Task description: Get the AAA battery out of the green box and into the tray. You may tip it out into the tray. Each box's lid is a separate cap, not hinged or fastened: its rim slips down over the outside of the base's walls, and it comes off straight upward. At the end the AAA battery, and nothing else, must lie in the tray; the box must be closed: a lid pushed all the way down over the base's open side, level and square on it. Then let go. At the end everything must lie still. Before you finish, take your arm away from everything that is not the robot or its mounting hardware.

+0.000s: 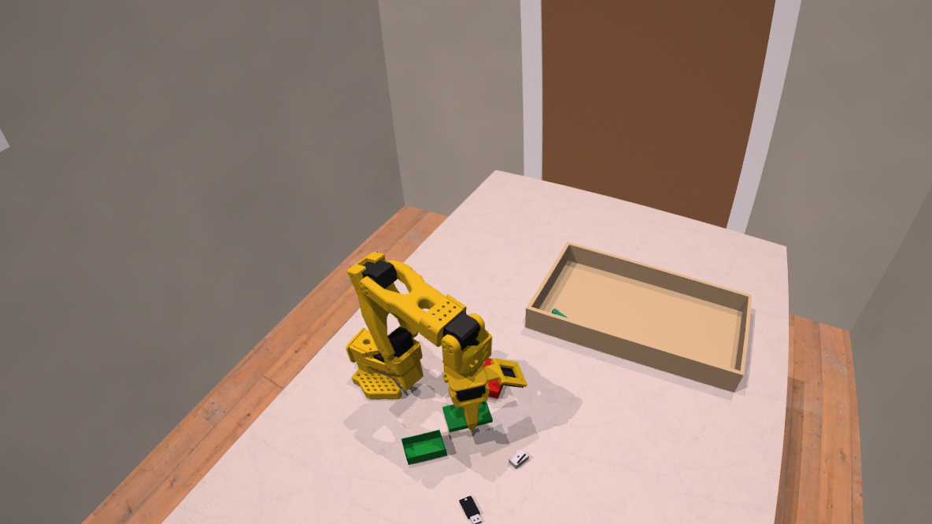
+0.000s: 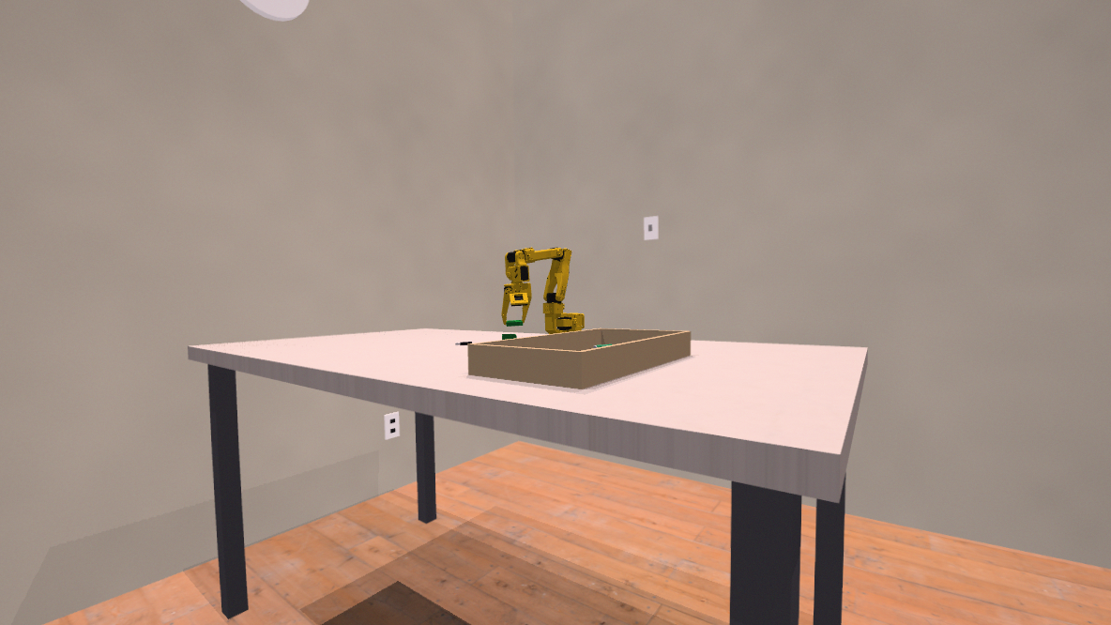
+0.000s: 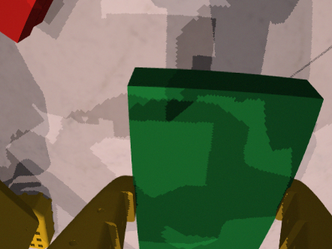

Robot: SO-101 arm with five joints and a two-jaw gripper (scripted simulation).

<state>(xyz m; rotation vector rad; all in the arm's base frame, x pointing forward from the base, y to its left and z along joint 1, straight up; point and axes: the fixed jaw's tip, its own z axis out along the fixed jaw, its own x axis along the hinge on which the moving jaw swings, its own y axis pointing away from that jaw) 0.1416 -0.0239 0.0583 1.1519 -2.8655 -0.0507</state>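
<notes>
My gripper (image 1: 470, 418) (image 2: 514, 320) (image 3: 206, 208) is shut on the green lid (image 1: 457, 418) (image 2: 514, 323) (image 3: 173, 157), one finger at each of two opposite sides. The lid is held above the table, roughly level, its flat top towards the wrist camera. The green base (image 1: 424, 448) (image 2: 509, 336) stands open side up on the table, left of and below the lid in the top view; I see nothing lying in it. A small green object (image 1: 558, 313), too small to identify surely as the AAA battery, lies in the tray (image 1: 625, 351) (image 2: 528, 366) at its near left corner.
A red object (image 1: 495, 389) (image 3: 16, 16), partly hidden by the arm, is on the table beyond the lid. A small white item (image 1: 519, 459) with a black mark and a black USB stick (image 1: 468, 506) lie nearer the camera in the top view. The tray has raised walls.
</notes>
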